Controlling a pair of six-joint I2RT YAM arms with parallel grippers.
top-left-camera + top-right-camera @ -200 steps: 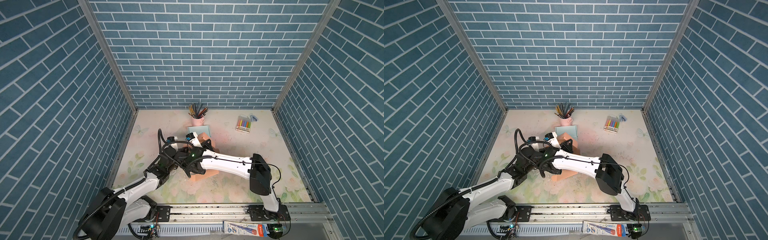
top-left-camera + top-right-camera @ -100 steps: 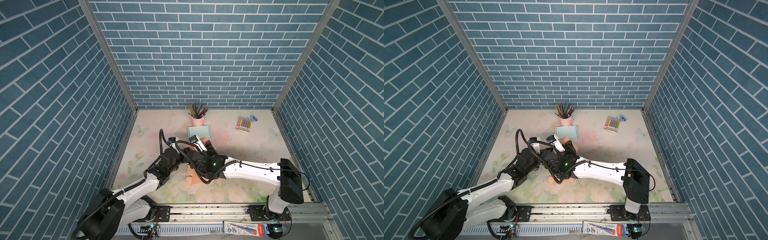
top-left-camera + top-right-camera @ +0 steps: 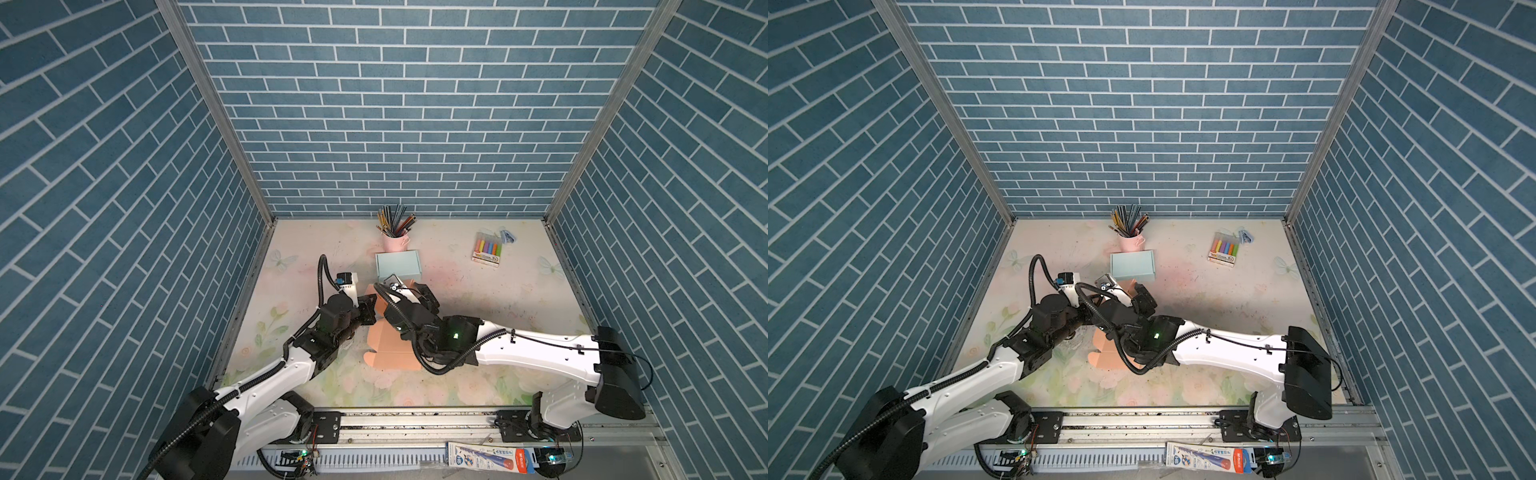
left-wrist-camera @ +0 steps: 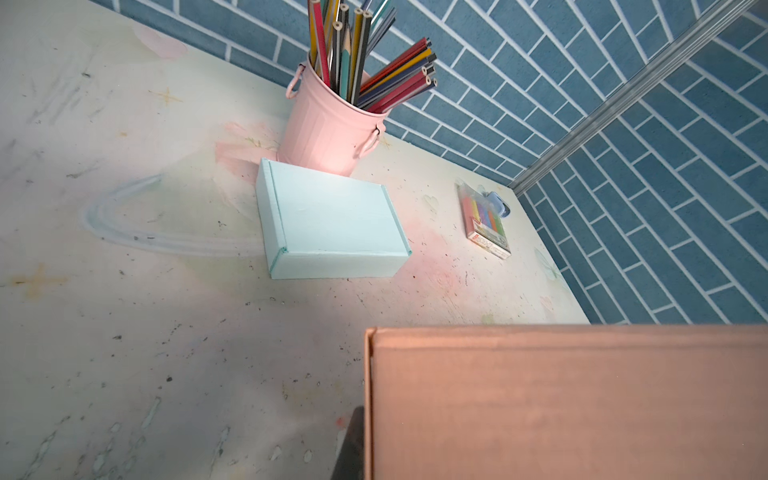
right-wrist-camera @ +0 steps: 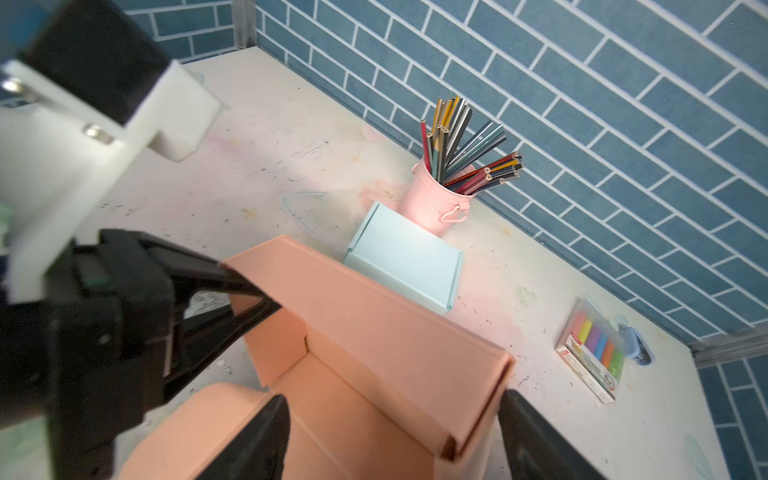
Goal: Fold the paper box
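Observation:
The paper box (image 3: 390, 345) (image 3: 1106, 357) is salmon-coloured card, part folded, lying open mid-table. In the right wrist view its doubled far wall (image 5: 374, 316) stands upright. My left gripper (image 3: 369, 309) (image 5: 245, 286) is shut on the box's left side flap. In the left wrist view only one dark finger (image 4: 353, 444) shows beside the card (image 4: 561, 399). My right gripper (image 3: 424, 293) (image 3: 1142, 297) (image 5: 395, 440) is open over the box. One of its fingers (image 5: 257, 440) is above the inside of the box, and its other finger stands just outside the far wall's right end.
A closed light-blue box (image 3: 398, 266) (image 4: 332, 224) lies just behind the paper box. A pink bucket of pencils (image 3: 394, 239) stands behind that. A pack of coloured markers (image 3: 487, 249) and a small blue item (image 3: 508, 237) lie at the back right. Brick walls close in three sides.
My right gripper has opened and let go of the box wall. The right arm has swung to the right, but its gripper is still over the box. The left gripper has kept its hold.

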